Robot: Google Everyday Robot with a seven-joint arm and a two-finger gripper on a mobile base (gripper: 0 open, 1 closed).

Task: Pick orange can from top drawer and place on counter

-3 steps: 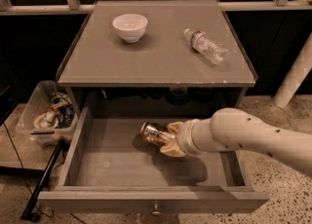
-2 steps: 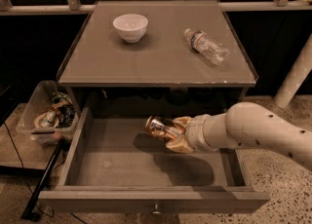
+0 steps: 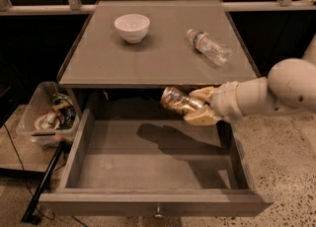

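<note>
While one clear plastic bin [image 3: 48, 117] of clutter sits low at far left, one white bowl [image 3: 132, 27] stands on the counter [image 3: 148, 60]. One orange can [image 3: 177, 100] hangs tilted over the one open top drawer [image 3: 148, 202], level with the counter's front edge. The single gripper [image 3: 191, 106] clamps its right end between tan fingers [image 3: 200, 118]. One water bottle [image 3: 209, 46] lies on the counter's right side.
</note>
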